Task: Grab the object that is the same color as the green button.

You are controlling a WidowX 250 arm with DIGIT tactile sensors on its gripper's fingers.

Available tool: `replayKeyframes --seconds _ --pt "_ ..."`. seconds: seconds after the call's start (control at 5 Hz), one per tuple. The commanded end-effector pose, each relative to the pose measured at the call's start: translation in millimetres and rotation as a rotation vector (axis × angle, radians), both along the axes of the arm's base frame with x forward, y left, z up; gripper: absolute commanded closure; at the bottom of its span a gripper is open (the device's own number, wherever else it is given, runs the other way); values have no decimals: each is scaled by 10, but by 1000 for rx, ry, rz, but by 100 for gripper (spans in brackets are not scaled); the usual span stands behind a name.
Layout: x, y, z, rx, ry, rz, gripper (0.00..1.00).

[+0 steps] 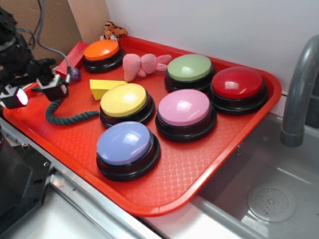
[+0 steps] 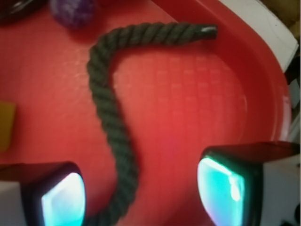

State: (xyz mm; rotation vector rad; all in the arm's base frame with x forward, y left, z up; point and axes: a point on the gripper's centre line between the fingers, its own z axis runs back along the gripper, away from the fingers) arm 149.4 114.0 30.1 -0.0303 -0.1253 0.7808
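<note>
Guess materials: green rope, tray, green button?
Rope: twisted fibre, likely cotton, matte; visible plied strands, taped or fused end. Tray: moulded plastic, semi-gloss, waffle-textured floor. Green button: smooth plastic dome, soft sheen, on glossy black base. The gripper hovers open over the rope.

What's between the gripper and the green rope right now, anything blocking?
Nothing visible. In the wrist view the green rope runs on bare red tray into the gap between the open gripper fingers. The purple ball and yellow block sit off to the side.
</note>
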Motion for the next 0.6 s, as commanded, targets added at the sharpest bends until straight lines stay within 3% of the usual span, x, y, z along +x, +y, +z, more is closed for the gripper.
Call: replayKeyframes --seconds 0.0,0.4 --pt "57 7 -117 -4 -34 -60 100" --pt "80 1 -199 -4 -29 -67 100"
